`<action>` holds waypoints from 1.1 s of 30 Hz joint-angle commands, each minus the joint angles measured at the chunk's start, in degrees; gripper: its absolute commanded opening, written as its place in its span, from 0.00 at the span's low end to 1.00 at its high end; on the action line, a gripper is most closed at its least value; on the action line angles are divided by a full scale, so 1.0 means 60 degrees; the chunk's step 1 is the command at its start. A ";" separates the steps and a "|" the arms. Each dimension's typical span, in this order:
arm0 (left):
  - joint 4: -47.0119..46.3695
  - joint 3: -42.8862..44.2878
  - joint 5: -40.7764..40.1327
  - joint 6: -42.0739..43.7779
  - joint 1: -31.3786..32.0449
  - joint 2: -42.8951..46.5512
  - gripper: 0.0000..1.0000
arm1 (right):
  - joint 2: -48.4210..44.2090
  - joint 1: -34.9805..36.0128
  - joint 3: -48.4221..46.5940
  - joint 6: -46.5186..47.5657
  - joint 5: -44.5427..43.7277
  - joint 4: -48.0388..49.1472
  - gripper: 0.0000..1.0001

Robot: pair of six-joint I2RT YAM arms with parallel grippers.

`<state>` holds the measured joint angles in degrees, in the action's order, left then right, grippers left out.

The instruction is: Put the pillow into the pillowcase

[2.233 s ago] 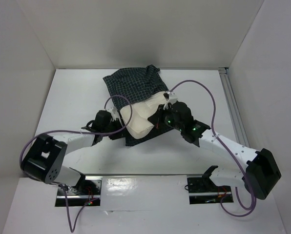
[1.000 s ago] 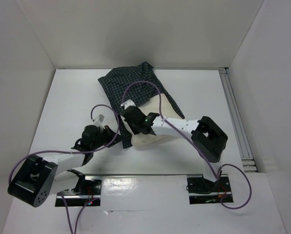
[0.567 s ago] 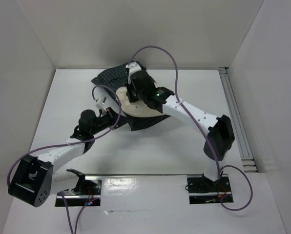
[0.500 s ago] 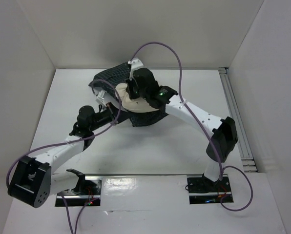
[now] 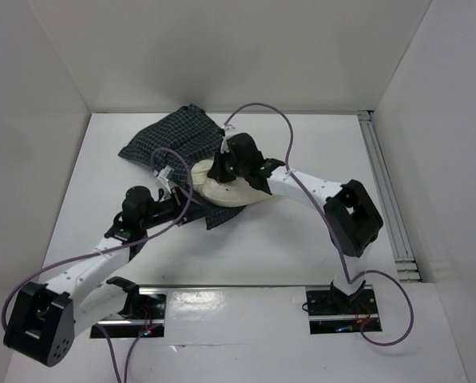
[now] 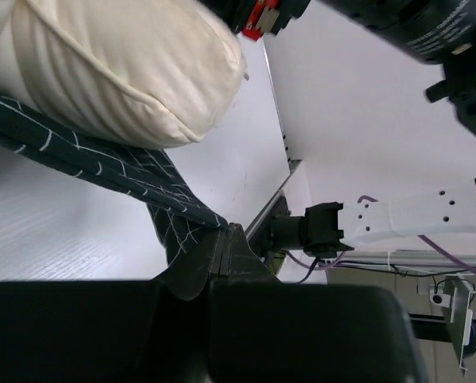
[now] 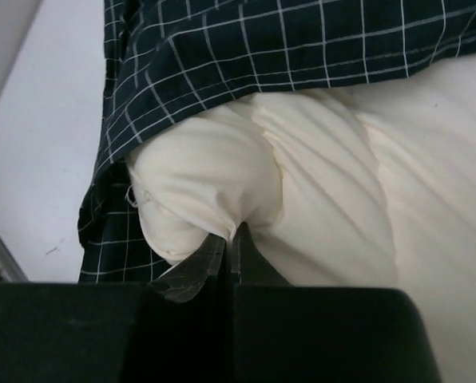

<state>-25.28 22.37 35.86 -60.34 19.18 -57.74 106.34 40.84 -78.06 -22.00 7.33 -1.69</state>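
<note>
Right wrist, right claw (image 7: 232, 239) seemingly pinching pillow (image 7: 326, 183)

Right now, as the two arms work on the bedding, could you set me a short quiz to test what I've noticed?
1. True or false: the left gripper is shut on a fold of the checked pillowcase.
2. What is the right gripper pinching? A) the pillow B) the pillowcase C) nothing
3. Is the pillow fully inside the pillowcase? Answer in a few words.

Key:
1. True.
2. A.
3. No. The pillowcase covers only part of it, and the end nearer the arms is bare.
</note>
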 commanded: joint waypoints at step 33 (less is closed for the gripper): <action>0.8153 0.6833 -0.4028 0.4299 0.0479 -0.2477 0.59 | -0.2610 -0.2732 0.1877 0.0122 -0.1945 -0.1932 0.96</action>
<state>21.61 61.58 15.55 -35.94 20.43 -71.85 87.35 26.76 -67.07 -19.88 -10.92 -10.72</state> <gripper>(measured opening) 0.583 0.966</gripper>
